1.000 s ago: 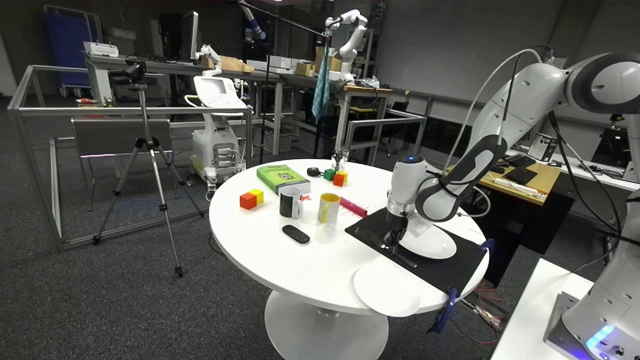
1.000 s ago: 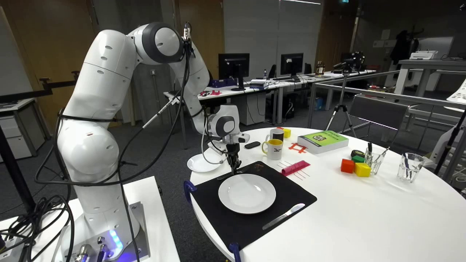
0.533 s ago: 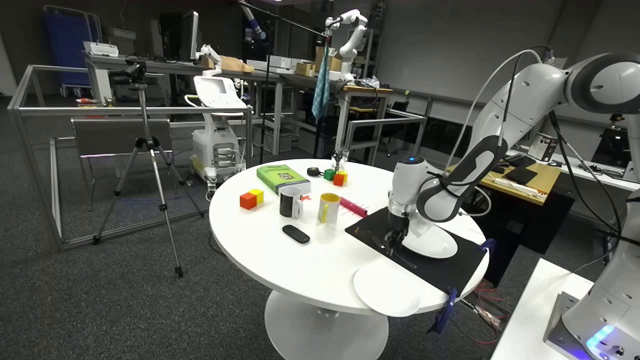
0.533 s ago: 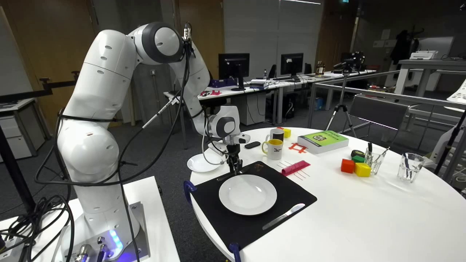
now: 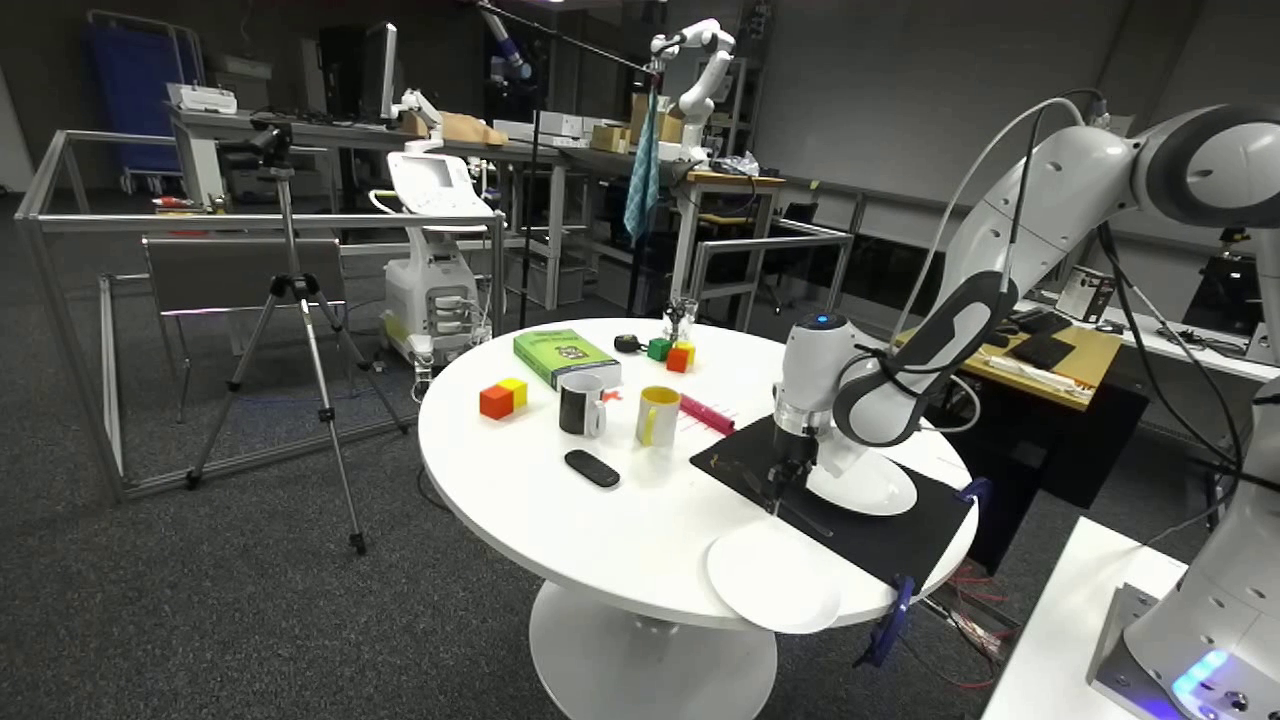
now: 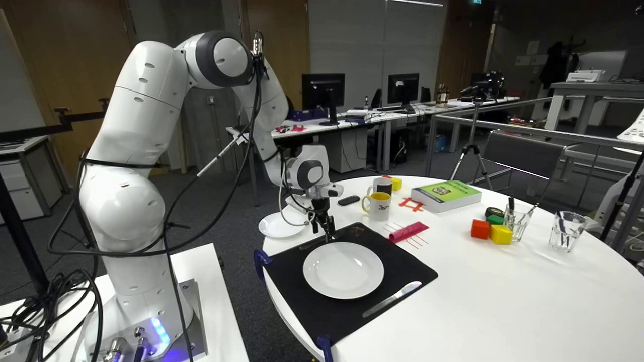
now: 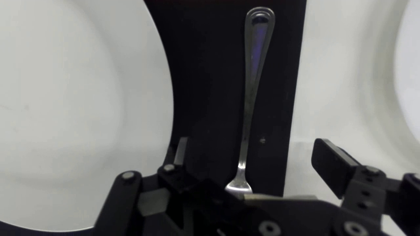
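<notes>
- Dinner plate (image 7: 141, 65) rests on the black placemat (image 7: 210, 98), its rim just beside one fingertip (image 7: 181, 150); whether they touch cannot be told
- Gripper (image 7: 256, 154) stands wide, grasping nothing, over the fork (image 7: 250, 101)
- Long axis of the fork runs alongside the plate, neck between the fingers, handle stretching away, tines hidden
- In an exterior view, slim pen-like items (image 6: 511, 204) stand in a glass tumbler (image 6: 518, 231); what the yellow-lined mug (image 6: 378, 210) holds cannot be seen
</notes>
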